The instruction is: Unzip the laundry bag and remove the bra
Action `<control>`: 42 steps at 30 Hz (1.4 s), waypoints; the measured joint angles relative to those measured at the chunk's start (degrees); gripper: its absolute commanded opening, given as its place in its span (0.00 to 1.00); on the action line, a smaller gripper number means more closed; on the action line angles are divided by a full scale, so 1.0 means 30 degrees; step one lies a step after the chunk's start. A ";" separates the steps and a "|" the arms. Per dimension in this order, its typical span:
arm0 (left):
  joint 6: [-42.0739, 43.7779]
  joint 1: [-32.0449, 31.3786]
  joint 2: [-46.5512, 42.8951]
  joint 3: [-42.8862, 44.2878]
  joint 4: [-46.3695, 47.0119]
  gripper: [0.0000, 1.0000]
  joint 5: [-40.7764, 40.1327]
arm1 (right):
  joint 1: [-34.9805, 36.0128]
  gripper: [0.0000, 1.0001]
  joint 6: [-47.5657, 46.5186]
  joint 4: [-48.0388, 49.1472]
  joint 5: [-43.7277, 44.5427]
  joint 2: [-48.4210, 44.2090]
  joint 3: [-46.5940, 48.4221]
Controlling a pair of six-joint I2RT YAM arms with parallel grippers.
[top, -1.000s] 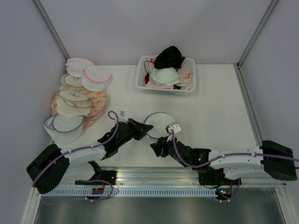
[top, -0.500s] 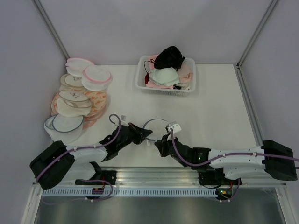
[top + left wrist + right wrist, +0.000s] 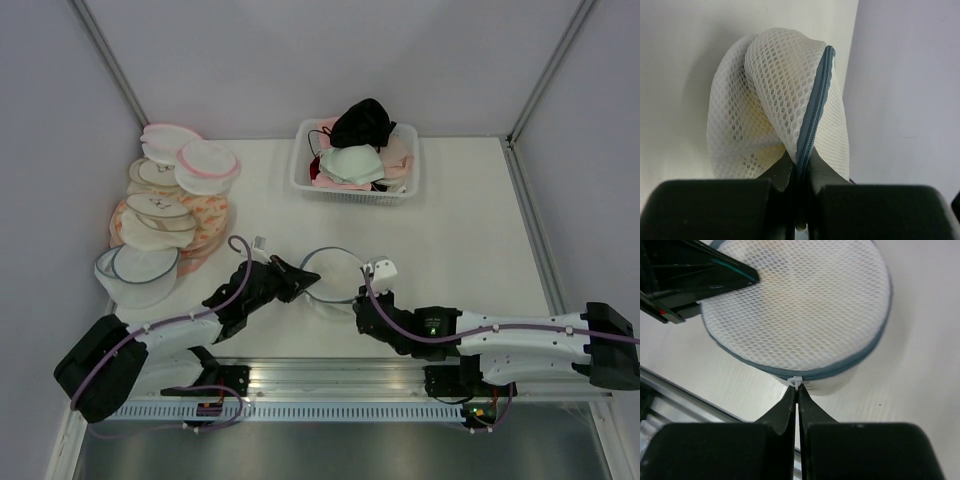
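The laundry bag (image 3: 335, 272) is a round white mesh pouch with a blue-grey zipper rim, lying near the table's front middle. My left gripper (image 3: 305, 283) is shut on the bag's left rim; in the left wrist view its jaws pinch the zipper (image 3: 812, 125) and the mesh bulges beyond. My right gripper (image 3: 362, 300) is shut on the white zipper pull (image 3: 796, 382) at the bag's near edge (image 3: 805, 315). The bra shows only as a faint yellow tint through the mesh (image 3: 747, 120).
A white basket (image 3: 357, 160) of assorted bras, a black one on top, stands at the back middle. A pile of round pink-rimmed and orange-patterned bags (image 3: 170, 200) lies at the left, one blue-rimmed bag (image 3: 140, 268) at its front. The aluminium rail (image 3: 340, 380) runs along the near edge.
The right gripper has shifted right along the bag's near edge, holding the pull. The left gripper moved slightly back and left with the rim. The bag has shifted with them.
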 measured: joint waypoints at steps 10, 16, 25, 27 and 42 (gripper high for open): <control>0.6280 0.2149 0.2076 0.3271 -0.1479 0.02 0.4962 | -0.0029 0.00 0.1588 -0.6149 0.2004 0.0211 0.1880; 1.0455 0.3177 0.6652 0.8313 -0.2616 0.02 0.9755 | -0.0051 0.00 0.1712 -0.7104 0.2652 0.0714 0.1880; 1.2189 0.3963 1.1081 1.2407 -0.3024 1.00 1.2968 | -0.0117 0.01 0.0474 -0.5370 0.2324 0.0240 0.1188; 1.1759 0.4051 1.0520 1.1628 -0.2499 1.00 1.2349 | -0.0117 0.00 0.0204 -0.4925 0.2259 0.0291 0.1180; 0.5523 0.1719 0.3140 0.4058 -0.1056 0.78 0.9078 | -0.0342 0.00 -0.2106 0.0787 -0.0714 0.1537 0.0240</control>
